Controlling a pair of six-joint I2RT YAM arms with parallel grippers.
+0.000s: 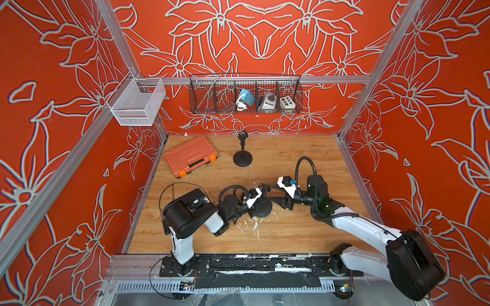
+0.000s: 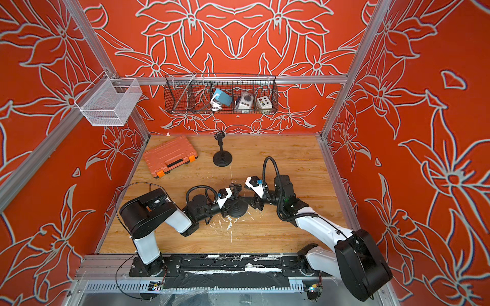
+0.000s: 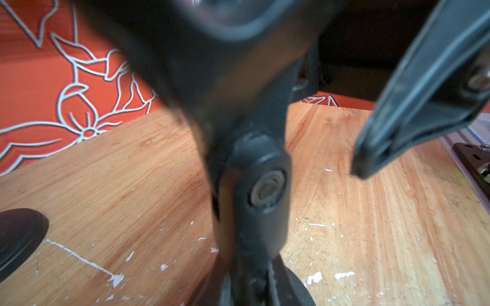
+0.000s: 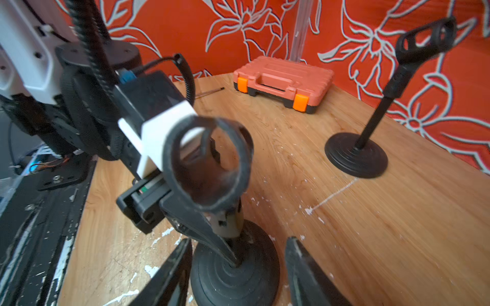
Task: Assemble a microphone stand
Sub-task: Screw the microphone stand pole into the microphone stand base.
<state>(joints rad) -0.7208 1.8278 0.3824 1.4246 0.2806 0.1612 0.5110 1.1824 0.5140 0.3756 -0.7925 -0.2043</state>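
Wood-grain table [image 1: 291, 233] is carrying the stand [image 1: 262, 209] upright, midway between its side edges and nearer the front edge. Your left tool [image 1: 261, 200] is clamping the stem [image 4: 229, 225] just below the swivel joint, so that arm is sitting nearer. Your right tool [image 4: 240, 241] is held nearly level, jaws apart, up by the clip; the stem is rising straight ahead between them, so a regrip is probably needing only a level closing

Top views: stereo pair, high over the front rail [image 1: 238, 261], tilted down toward the back wall [image 1: 265, 39]; entire wooden table [image 1: 291, 238] in both. Left wrist: extremely near, blurred, against the swivel joint [image 3: 265, 190]. Right wrist: low, close, facing the microphone clip [image 4: 206, 161]; orange case [image 4: 283, 79] beyond, likewise in both top views.
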